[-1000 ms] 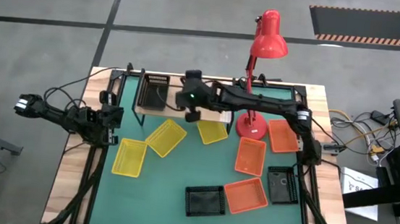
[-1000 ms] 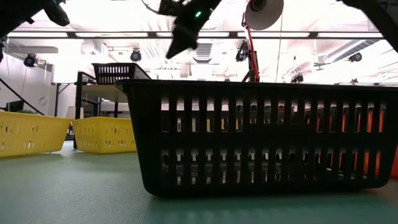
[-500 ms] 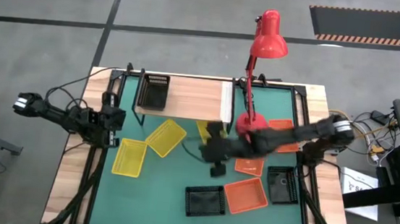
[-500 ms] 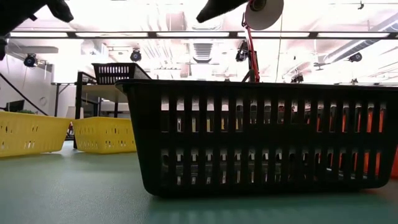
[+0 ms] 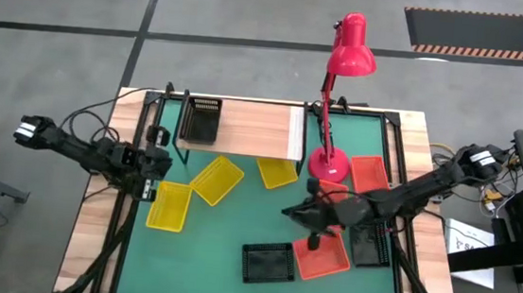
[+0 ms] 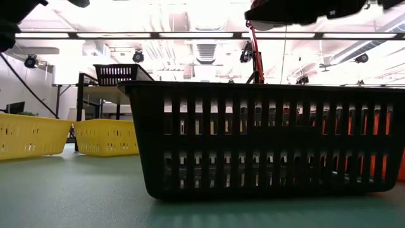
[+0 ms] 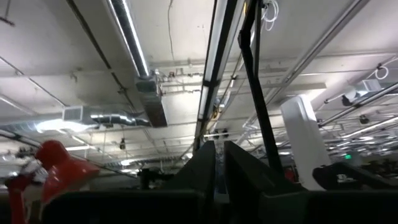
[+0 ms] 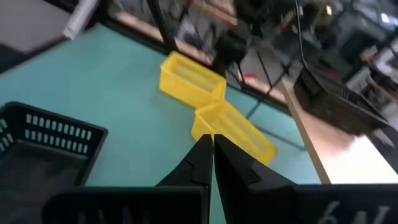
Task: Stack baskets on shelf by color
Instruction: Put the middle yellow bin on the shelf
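One black basket stands on the light-wood shelf at its left end. On the green table lie three yellow baskets, three orange-red baskets and two black baskets. My right gripper is shut and empty. It hovers over the table's middle and points toward the left side; its wrist view shows yellow baskets ahead. My left gripper is shut and empty at the table's left edge, pointing up.
A red desk lamp stands on its round base right of the shelf, its head past the far edge. In the low view a black basket fills the foreground. Bare green surface lies at the near left.
My right gripper has swung from above the shelf toward the table's near and right side, and now hangs over the middle by the orange-red baskets. My left gripper has shifted a little toward the table's right. No basket has moved.
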You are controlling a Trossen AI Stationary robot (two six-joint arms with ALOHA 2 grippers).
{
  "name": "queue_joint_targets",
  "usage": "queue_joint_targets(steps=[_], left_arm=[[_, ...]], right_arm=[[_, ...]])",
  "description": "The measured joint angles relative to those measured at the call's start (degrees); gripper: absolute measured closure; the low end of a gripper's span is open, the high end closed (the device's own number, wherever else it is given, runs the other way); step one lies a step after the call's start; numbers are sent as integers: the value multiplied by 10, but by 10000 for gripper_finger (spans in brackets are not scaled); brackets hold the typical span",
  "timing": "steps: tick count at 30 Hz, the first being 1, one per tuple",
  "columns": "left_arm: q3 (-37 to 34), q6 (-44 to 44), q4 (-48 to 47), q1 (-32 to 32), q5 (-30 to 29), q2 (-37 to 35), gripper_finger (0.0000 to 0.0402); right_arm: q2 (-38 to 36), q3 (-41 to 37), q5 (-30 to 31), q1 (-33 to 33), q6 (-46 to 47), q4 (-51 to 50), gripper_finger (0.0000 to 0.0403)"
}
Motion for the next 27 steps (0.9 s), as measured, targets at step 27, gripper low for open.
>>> queue_joint_targets(steps=[27], left_arm=[[221, -123, -8, -99, -3, 329, 385]], right_arm=[[-316, -201, -156, -149, -85, 82, 394]])
